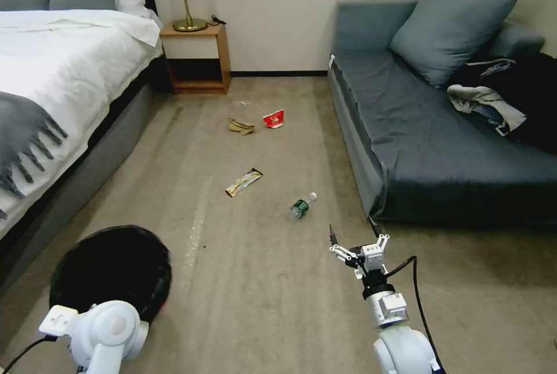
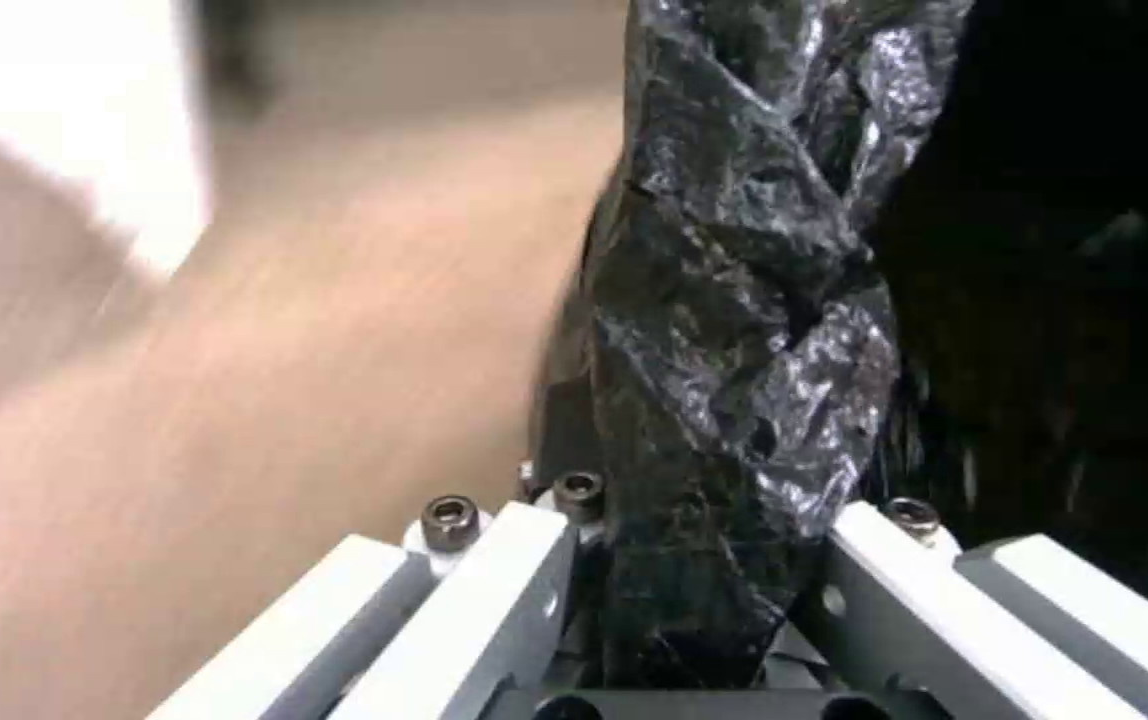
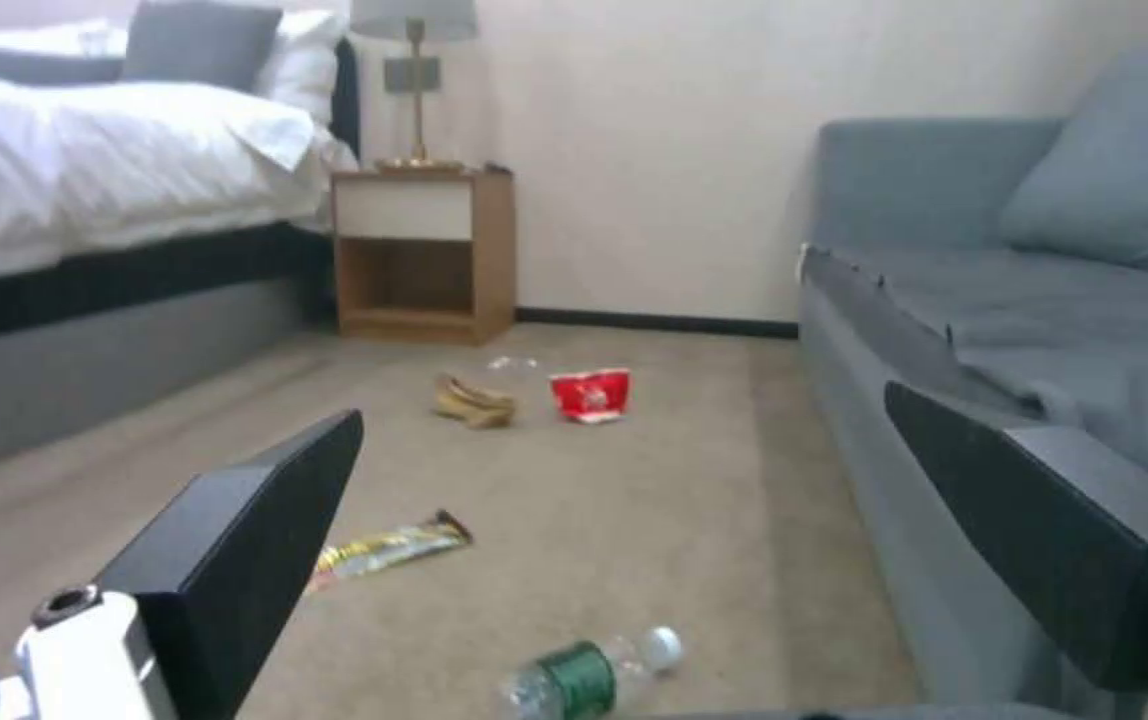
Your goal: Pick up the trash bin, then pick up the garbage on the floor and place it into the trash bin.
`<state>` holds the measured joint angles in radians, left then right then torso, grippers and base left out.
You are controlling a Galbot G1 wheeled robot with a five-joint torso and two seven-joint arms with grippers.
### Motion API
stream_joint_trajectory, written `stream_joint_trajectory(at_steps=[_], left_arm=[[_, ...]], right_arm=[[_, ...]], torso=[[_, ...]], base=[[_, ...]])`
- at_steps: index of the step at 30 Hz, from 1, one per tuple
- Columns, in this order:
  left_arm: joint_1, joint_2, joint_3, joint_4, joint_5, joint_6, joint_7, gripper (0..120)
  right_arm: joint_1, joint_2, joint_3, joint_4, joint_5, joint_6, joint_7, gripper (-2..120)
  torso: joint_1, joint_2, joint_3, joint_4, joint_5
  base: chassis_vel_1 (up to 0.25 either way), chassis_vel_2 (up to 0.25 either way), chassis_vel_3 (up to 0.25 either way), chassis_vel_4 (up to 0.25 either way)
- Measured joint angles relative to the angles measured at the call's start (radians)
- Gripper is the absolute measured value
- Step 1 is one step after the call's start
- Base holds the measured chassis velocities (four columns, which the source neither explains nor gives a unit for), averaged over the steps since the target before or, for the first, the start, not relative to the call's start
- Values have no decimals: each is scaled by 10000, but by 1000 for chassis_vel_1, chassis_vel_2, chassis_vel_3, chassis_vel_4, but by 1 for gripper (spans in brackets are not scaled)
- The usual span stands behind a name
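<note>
Left gripper (image 2: 681,600) pinching black-lined trash bin (image 1: 110,272) rim, right gripper (image 1: 360,246) spread

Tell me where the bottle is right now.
In the head view the bottle lies on its side on the carpet, ahead of the open right gripper, near the sofa's front corner, with the snack wrapper to its left.

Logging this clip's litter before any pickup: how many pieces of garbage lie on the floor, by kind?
Bottle: 1
Snack wrapper: 1
Paper wad: 1
Red-and-white packet: 1
Clear scrap: 1
Total: 5, all on the carpet; none in the trash bin, which the left gripper holds by its bag-lined rim. The right gripper is open and empty.
</note>
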<state>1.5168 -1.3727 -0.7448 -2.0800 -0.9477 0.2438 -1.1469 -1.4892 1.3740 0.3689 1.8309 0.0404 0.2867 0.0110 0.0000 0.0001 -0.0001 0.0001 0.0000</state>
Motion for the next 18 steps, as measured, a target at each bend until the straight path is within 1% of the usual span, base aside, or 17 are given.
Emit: stream_joint_trajectory(at_steps=[1,2,3,4,5,6,7,8,9,11,12,14,18], left_arm=[[-9,168,50,4,341,247,494,3],[-70,342,119,112,715,536,1016,3],[-70,342,119,112,715,536,1016,3],[-126,475,172,216,1047,721,1421,3],[-172,688,232,403,1693,959,2015,3],[-184,943,278,615,2590,1192,2627,3],[-184,943,278,615,2590,1192,2627,3],[-140,1287,325,802,3670,1721,3464,3],[-117,1406,339,827,3923,2024,3753,3],[-112,1541,359,829,4133,2532,4075,3],[-112,1541,359,829,4133,2532,4075,3],[-128,1539,365,819,4227,2743,4184,3],[-17,1416,357,705,4426,2771,4256,3]], right_arm=[[16,-27,-16,15,72,1,34,100],[36,-61,-40,18,81,8,123,100],[36,-61,-40,18,81,8,123,100],[55,-82,-56,21,51,21,198,100],[87,-116,-61,25,-47,75,290,100],[111,-147,-55,25,-161,179,366,100],[111,-147,-55,25,-161,179,366,100],[141,-177,13,25,-322,371,460,100],[140,-184,54,25,-360,451,486,100],[105,-187,119,94,-410,492,545,100],[105,-187,119,94,-410,492,545,100],[45,-192,150,207,-477,486,632,100],[31,-209,149,245,-494,458,670,100]], torso=[[0,-1,0,1,6],[0,-1,1,0,3],[0,-1,1,0,3],[1,-1,1,-1,-4],[0,-1,1,-5,-6],[0,-1,1,-3,-2],[0,-1,1,-3,-2],[1,-1,1,-1,1],[1,-1,1,0,-1],[1,-1,1,-1,0],[1,-1,1,-1,0],[0,-1,2,-2,-2],[1,-1,1,-1,-1]], base=[[0,0,0,0],[0,0,0,0],[0,0,0,0],[0,0,0,0],[0,0,0,0],[0,0,0,0],[0,0,0,0],[0,0,0,0],[0,0,0,0],[0,0,0,0],[0,0,0,0],[0,0,0,0],[0,0,0,0]])
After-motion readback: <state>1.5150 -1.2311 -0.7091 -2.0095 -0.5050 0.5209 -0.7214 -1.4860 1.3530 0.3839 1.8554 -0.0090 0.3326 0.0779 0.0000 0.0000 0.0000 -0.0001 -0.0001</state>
